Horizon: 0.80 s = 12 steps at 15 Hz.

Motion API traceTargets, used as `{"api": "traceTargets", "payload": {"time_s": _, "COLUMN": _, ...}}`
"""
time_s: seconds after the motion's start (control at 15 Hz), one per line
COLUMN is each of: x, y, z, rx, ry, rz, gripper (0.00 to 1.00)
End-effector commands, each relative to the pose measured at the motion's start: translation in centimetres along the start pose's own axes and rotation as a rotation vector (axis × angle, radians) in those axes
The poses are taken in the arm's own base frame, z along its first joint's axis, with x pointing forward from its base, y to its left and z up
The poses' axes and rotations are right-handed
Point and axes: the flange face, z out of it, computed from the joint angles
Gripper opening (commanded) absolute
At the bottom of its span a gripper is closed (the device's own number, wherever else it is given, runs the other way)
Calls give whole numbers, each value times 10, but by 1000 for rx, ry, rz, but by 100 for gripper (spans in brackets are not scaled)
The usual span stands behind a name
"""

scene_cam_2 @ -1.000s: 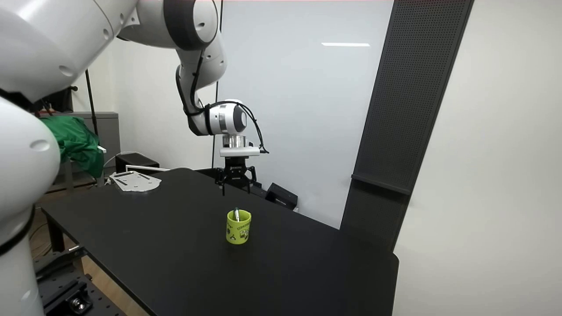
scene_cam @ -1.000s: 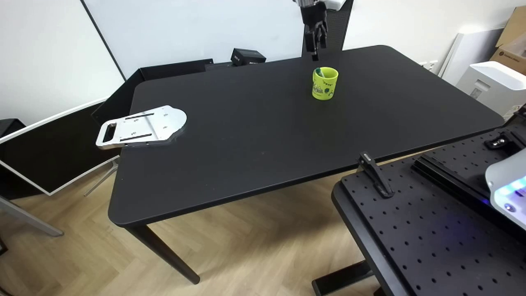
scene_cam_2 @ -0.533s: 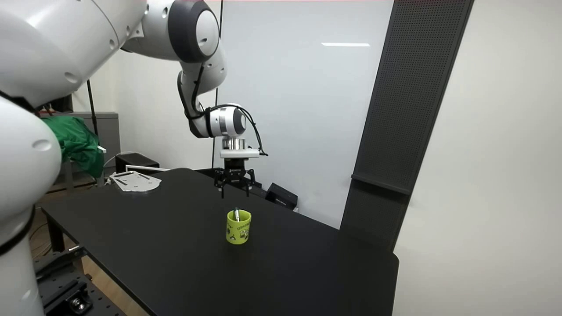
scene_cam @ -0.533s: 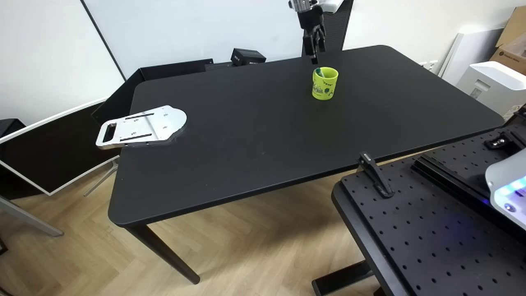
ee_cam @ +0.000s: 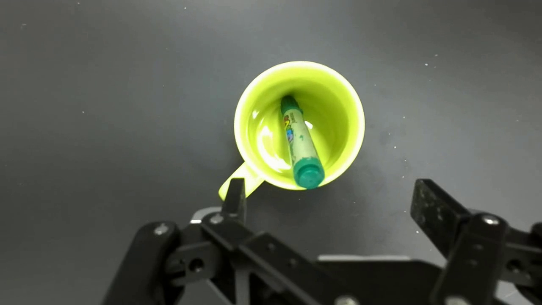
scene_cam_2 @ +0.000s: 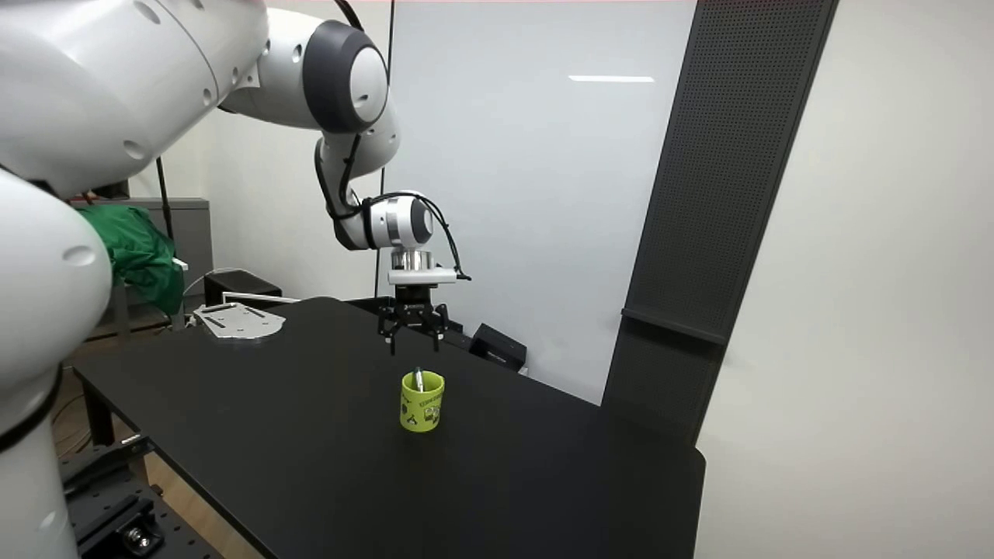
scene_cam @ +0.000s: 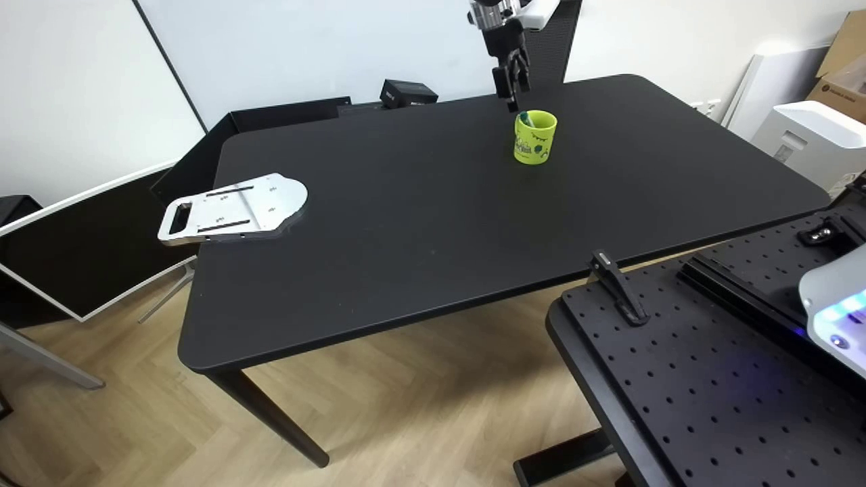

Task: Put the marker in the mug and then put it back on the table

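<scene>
Gripper: along the bottom of the wrist frame, jaws spread wide, nothing held; in both exterior views it hangs higher than the mug, apart from it.
Left-hand finger: crosses the mug's handle in the wrist frame, how far above I can't tell; lowered on this line, it could knock the handle and shove or tip the mug.
Marker: centre of the wrist frame, leaning inside the mug, its green upper end at the lower part of the rim. A squeeze there could pinch the rim too and lift both; a weak grip on the round barrel could let it drop back in. Coloured print on its pale sleeve, too small to read.
Mug: upright on the table, probably light enough to slide if nudged. Dark printed figures and perhaps lettering, not legible.
Table: returning the marker here looks like the half left to do; released too high, it might bounce or roll.
Black box: beyond the table, upper centre; faint marking, unreadable.
Cardboard box: upper right corner; round logo and a word, too small to make out.
</scene>
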Motion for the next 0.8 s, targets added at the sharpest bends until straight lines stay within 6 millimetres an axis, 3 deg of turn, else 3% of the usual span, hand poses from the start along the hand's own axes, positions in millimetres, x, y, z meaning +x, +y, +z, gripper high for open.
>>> {"api": "traceTargets", "payload": {"time_s": 0.0, "x": 11, "y": 4, "z": 0, "rx": -7, "ry": -12, "rz": -8, "gripper": 100}}
{"api": "traceTargets", "payload": {"time_s": 0.73, "x": 17, "y": 3, "z": 9, "rx": 3, "ry": -26, "rz": -4, "gripper": 100}}
